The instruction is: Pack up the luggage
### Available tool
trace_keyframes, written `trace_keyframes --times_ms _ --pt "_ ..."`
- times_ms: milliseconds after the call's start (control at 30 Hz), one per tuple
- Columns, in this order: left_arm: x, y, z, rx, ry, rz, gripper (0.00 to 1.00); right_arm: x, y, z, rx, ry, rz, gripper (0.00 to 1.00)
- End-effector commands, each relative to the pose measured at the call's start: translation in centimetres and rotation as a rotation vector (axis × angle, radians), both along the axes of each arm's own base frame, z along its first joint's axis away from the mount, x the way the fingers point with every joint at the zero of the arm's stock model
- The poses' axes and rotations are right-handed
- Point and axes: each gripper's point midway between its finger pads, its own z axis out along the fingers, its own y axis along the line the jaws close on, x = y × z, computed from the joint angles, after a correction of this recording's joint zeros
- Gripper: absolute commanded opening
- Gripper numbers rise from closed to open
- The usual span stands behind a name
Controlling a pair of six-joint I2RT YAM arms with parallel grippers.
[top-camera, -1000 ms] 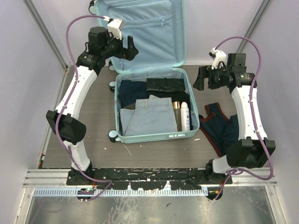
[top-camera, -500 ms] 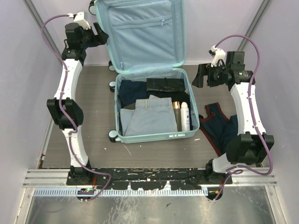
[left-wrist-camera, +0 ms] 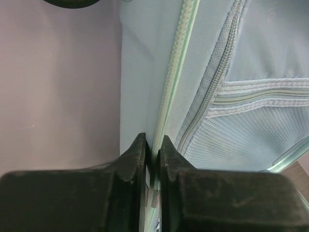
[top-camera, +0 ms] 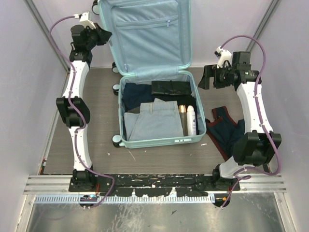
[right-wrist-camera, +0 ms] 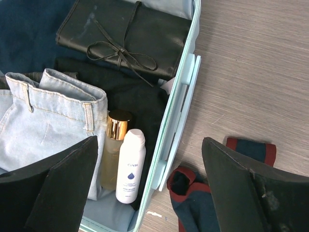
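- Left end effector [top-camera: 102, 35] is reaching high at the far left. Its fingers [left-wrist-camera: 133, 159] are pressing together on the left rim of the luggage [top-camera: 159, 140] lid, with the piped edge [left-wrist-camera: 169, 96] running up between them. Judgement: the rim is the only thin part a narrow jaw can grip, and a hold here gives leverage to swing the lid down over the tray.
- Lid is standing upright, with its zipped lining pocket [left-wrist-camera: 260, 125] just right of the pinching fingers.
- Luggage is lying open on the worktop [right-wrist-camera: 251, 72], between the two arms and below the left end effector.
- Tray is already holding folded jeans [right-wrist-camera: 48, 116], a tied black roll pouch [right-wrist-camera: 125, 36], a gold-capped bottle [right-wrist-camera: 116, 145] and a white bottle [right-wrist-camera: 131, 166]. The bottles are lying flat against the right wall, likely so the lid can close over them.
- Right end effector [right-wrist-camera: 149, 145] is hovering spread wide and holding nothing, over the tray's right wall and side handle.
- Navy and red garment [top-camera: 229, 133] is lying on the worktop below and right of the right end effector, outside the case. Judgement: packing is not finished while it is out.
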Motion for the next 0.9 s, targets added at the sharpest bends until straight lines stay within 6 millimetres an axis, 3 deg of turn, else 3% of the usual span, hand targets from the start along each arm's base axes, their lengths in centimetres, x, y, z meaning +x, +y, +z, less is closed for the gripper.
trace_keyframes --times_ms 0,100,333,433,667,867 --pt "-2.8 -1.3 7.7 -0.026 -0.212 -0.092 0.01 0.9 -0.2 3.6 -0.019 -0.114 0.014 0.93" --pt "-5.3 -2.1 9.2 0.000 -0.251 -0.151 0.00 0.9 -0.1 4.0 -0.006 -0.120 0.018 0.92" --pt "-11.5 -3.4 9.4 0.103 -0.304 -0.266 0.00 0.4 1.0 5.8 0.047 -0.182 0.052 0.92" --pt "-14.3 -3.5 8.3 0.165 -0.318 -0.278 0.00 0.1 0.4 5.6 0.056 -0.173 0.049 0.91" --pt "-20.4 -3.5 3.3 0.309 -0.308 -0.327 0.00 -1.3 -0.6 4.0 0.124 -0.113 0.033 0.87" --pt "-25.6 -3.1 -0.5 0.460 -0.298 -0.361 0.08 -2.9 -0.2 2.9 0.149 -0.072 0.052 0.83"
